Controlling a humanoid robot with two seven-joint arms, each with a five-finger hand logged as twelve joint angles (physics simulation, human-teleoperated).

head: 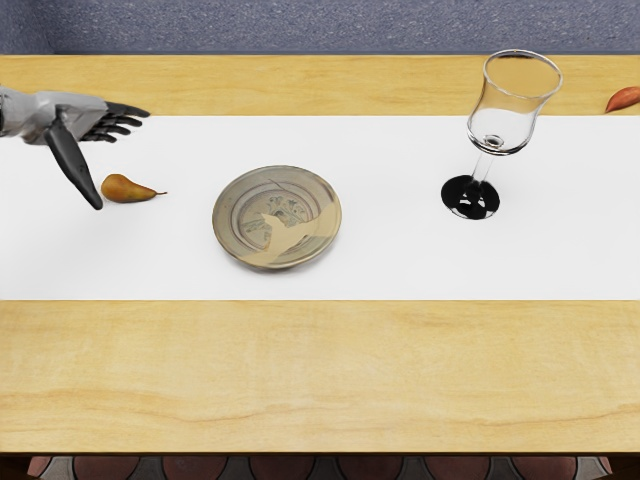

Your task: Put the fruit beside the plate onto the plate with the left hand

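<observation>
A small brown-orange pear lies on its side on the white runner, left of the beige patterned plate, stem toward the plate. My left hand comes in from the left edge and hovers just above and left of the pear. Its fingers are spread and the thumb points down beside the pear. It holds nothing. The plate has nothing on it. The right arm is out of view.
A tall clear wine glass with a dark foot stands right of the plate. An orange-red fruit shows at the far right edge on the wood. The white runner crosses the wooden table.
</observation>
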